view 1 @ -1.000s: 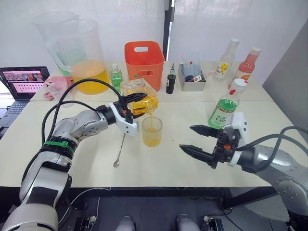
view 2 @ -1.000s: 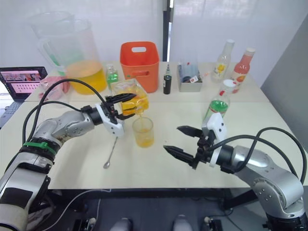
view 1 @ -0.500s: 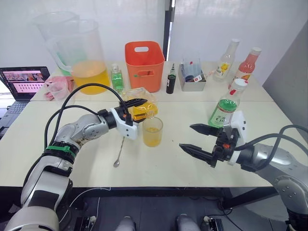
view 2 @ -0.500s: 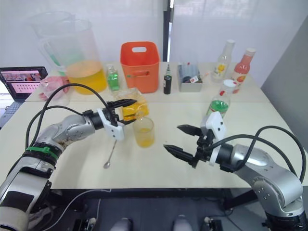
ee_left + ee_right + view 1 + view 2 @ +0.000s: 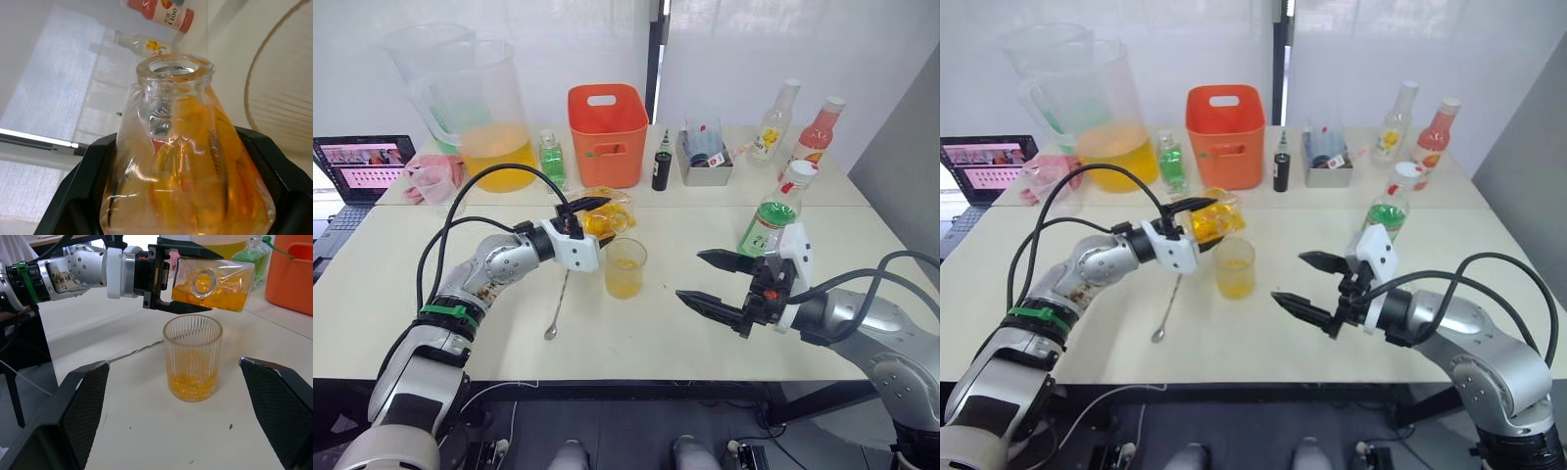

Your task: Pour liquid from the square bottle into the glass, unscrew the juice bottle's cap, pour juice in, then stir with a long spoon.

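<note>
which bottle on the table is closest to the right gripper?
The juice bottle: green liquid, green-and-white label, white cap, standing just behind the open right gripper. The pink bottle and yellow-labelled bottle stand farther back.

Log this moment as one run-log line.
left gripper: shut on square bottle | glass: part-filled, orange | right gripper: open, idle | juice bottle: capped

A robot test lab dressed as a drinks counter: plain white tables [image 5: 656, 333] against frosted white panels, an open laptop [image 5: 362, 168] at the edge, big plastic pitchers [image 5: 475, 108], an orange bin [image 5: 606, 132] and assorted bottles [image 5: 818, 132] staged on top
</note>
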{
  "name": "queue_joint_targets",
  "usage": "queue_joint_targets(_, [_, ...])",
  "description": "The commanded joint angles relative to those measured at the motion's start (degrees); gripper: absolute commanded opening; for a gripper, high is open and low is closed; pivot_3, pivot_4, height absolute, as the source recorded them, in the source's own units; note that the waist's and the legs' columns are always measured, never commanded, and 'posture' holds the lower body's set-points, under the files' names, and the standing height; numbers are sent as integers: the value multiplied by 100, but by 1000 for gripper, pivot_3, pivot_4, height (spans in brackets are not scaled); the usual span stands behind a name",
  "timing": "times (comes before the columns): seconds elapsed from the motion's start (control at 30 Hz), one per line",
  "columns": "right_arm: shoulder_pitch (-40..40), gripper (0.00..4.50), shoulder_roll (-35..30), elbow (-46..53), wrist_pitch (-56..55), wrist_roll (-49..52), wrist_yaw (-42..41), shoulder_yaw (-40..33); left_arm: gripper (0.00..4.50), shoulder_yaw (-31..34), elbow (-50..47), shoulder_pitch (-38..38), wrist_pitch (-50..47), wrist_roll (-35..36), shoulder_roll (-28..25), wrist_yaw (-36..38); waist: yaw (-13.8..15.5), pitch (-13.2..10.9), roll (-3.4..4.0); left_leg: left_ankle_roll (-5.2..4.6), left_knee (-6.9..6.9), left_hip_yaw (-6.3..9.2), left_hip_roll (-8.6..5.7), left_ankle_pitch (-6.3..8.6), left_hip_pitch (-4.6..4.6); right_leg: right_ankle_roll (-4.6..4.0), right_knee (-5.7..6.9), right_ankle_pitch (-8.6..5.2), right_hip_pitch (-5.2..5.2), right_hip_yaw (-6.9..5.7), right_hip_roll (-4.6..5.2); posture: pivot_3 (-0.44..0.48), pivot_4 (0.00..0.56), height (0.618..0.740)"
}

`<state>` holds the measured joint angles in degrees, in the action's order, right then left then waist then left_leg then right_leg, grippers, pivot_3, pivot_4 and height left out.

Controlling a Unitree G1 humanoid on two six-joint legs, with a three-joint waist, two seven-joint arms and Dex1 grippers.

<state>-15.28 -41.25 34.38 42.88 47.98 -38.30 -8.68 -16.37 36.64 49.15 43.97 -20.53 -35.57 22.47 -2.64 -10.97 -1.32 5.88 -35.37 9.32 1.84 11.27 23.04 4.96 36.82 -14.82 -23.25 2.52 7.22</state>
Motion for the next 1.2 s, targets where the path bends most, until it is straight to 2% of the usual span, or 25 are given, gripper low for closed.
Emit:
queue_joint_targets(0.03, [-110, 4500, -13, 103, -89, 30, -37, -35, 2792, 453, -407, 114, -133, 411, -13, -45, -3, 0, 0, 0, 0, 0, 0, 0, 0, 0, 1, 0, 0, 0, 0, 0, 150, 740])
queue_joint_targets(0.27, [-297, 4500, -47, -11, -61, 33, -171, 77, 2792, 982, -770, -134, -1169, 1475, 261, 415, -8, 0, 0, 0, -7, 2, 0, 0, 2, 0, 4, 0, 0, -1, 0, 0, 150, 740])
queue_joint_targets(0.33, [-453, 4500, -25, -101, -54, 30, -215, 143, 2792, 1264, -945, -251, -1722, 1976, 400, 512, -12, 0, 0, 0, -9, 2, 0, 0, 2, 0, 5, 0, 0, 0, 0, 0, 150, 740])
queue_joint_targets(0.53, [-874, 4500, -8, -382, -73, -6, -478, 387, 2792, 2136, -1322, -421, -3237, 2859, 568, 276, -78, 0, 0, -4, -45, 2, 0, 2, 6, -1, 27, -1, 0, -1, 0, 0, 150, 740])
queue_joint_targets(0.8, [-1355, 4500, 242, -532, -47, 14, -558, 619, 2792, 3095, -2023, -733, -4785, 3423, 613, -461, -135, 0, 0, -5, -48, 5, 0, 2, 7, 0, 28, -1, 0, -2, 0, 0, 150, 740])
queue_joint_targets(1.0, [-1424, 4500, 335, -583, -41, 2, -633, 737, 2792, 3310, -2299, -905, -5421, 3605, 585, -494, -84, 1, -2, -4, -53, 6, -2, 2, 10, 0, 27, 0, 1, -3, 0, 0, 150, 740])
queue_joint_targets(1.2, [-1523, 4500, 429, -541, 7, -29, -581, 860, 2792, 3390, -2105, -1075, -5507, 3551, 522, -485, -94, 1, -2, -3, -52, 7, -1, 2, 10, -1, 27, 0, 0, -4, 0, 0, 150, 740])
